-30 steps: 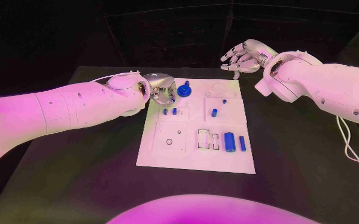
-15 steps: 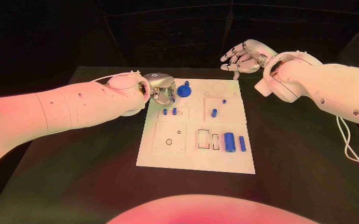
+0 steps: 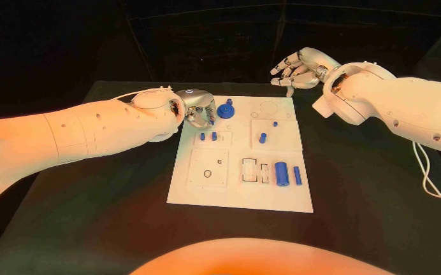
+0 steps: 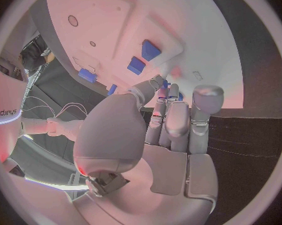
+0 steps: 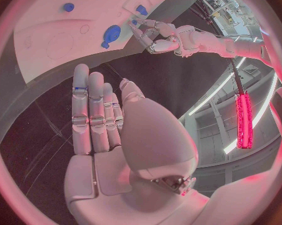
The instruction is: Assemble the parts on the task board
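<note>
black bench (image 3: pixel 101 211) under me, dark room behind. white task board (image 3: pixel 241 198) lies in the middle of it, long side running away from me.

my left hand (image 3: pixel 197 109) sits at the board's far left corner, just above the surface. its fingers (image 4: pixel 168 116) are curled close together with the tips bunched; i cannot tell whether anything is pinched between them. just beside those tips, toward the board's middle, stands a blue round part with a short stem (image 3: pixel 226 109), on the far end of the board. i cannot tell if the fingertips touch it.

my right hand (image 3: pixel 297 71) hovers beyond the board's far right corner, off the board, holding nothing; its fingers (image 5: pixel 90 110) are loosely bent and slightly apart.

parts on the board:
- two small blue pegs (image 3: pixel 208 137) upright, side by side, left of centre.
- one blue peg (image 3: pixel 263 139) upright, right of centre, with a tiny blue piece (image 3: pixel 274 124) just beyond it.
- large blue cylinder (image 3: pixel 281 174) lying flat near the right edge, a thinner blue rod (image 3: pixel 297 175) lying just beside it, parallel.
- rectangular cut-out (image 3: pixel 250 169) left of the cylinder.
- square recessed plate with a small hole (image 3: pixel 208 169) at the near left.
</note>
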